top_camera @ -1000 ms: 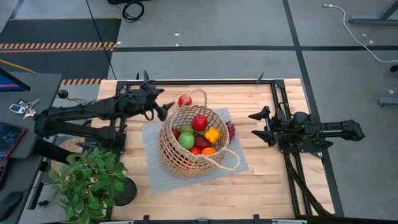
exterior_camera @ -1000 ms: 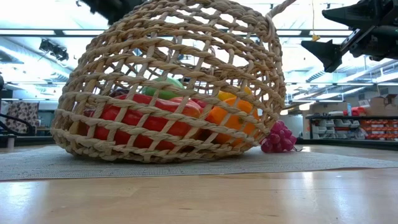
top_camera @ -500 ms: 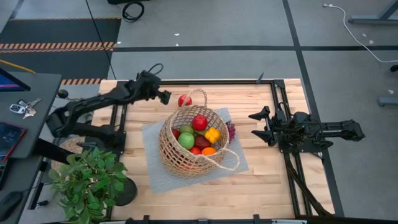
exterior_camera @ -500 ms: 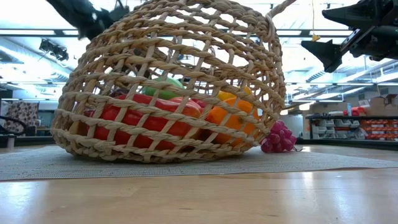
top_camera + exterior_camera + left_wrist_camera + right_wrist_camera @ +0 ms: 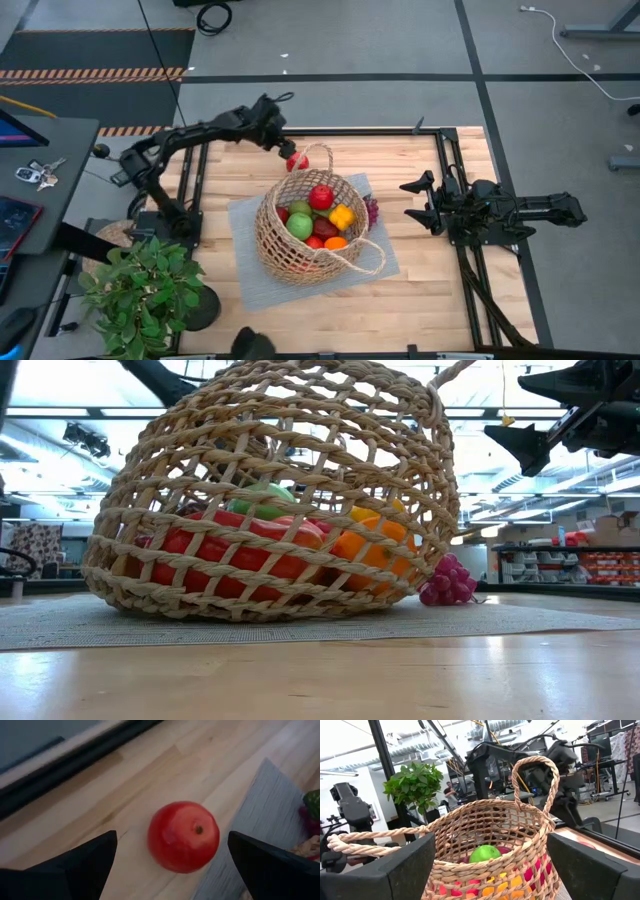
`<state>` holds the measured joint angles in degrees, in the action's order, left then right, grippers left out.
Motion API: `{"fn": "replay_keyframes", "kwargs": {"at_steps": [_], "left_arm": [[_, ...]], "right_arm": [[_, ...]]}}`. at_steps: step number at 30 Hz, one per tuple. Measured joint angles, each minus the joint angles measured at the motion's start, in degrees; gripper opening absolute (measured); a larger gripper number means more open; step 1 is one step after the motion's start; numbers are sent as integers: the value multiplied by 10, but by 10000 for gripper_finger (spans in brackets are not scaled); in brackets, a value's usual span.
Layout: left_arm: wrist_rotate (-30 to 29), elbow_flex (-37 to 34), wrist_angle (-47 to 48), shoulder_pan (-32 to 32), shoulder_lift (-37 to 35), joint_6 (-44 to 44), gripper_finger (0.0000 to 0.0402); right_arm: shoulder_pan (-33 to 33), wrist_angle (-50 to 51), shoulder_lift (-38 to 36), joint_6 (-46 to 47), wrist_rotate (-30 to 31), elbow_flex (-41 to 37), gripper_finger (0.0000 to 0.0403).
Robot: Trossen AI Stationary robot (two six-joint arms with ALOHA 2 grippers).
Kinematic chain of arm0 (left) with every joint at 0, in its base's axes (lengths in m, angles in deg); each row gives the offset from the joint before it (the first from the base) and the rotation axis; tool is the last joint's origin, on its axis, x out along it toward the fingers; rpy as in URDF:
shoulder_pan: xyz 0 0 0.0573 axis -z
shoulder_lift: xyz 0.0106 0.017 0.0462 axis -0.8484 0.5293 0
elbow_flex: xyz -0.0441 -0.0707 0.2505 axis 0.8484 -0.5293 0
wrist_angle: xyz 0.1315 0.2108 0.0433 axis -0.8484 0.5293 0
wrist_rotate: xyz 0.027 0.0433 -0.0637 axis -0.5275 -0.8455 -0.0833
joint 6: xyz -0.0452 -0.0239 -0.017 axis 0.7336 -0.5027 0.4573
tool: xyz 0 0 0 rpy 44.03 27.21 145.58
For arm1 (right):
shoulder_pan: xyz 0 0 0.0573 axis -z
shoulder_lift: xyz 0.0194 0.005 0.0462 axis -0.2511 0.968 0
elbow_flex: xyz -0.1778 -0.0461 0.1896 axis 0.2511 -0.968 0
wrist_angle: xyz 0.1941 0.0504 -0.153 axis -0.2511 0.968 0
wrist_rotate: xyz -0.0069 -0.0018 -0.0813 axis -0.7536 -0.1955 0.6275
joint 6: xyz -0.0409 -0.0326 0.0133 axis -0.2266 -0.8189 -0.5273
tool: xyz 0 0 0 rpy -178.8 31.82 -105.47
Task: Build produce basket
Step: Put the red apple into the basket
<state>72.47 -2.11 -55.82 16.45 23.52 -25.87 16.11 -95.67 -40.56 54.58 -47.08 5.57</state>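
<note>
Hovering with its fingers spread wide, the left gripper (image 5: 170, 870) has the red apple (image 5: 183, 836) lying straight ahead between them on bare wood just beside the basket (image 5: 310, 225), while the right gripper (image 5: 418, 200), also spread, waits well apart

The whole surface (image 5: 400, 300) is seen from overhead. The basket (image 5: 270, 500) is viewed level and close from surface height. A red apple (image 5: 183, 836) is framed closely by the left wrist camera; the basket is shared with the right wrist view.
</note>
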Motion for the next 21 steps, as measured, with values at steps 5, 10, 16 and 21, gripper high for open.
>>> {"fn": "replay_keyframes", "kwargs": {"at_steps": [5,10,16,21], "left_arm": [[25,80,72,-4,74,-8,387],[25,101,94,11,122,-5,387],[46,104,87,33,144,-9,387],[12,103,84,43,147,-29,387]], "right_arm": [[0,0,0,0,0,0,384],[0,0,0,0,0,0,384],[0,0,0,0,0,0,384],[0,0,0,0,0,0,384]]}}
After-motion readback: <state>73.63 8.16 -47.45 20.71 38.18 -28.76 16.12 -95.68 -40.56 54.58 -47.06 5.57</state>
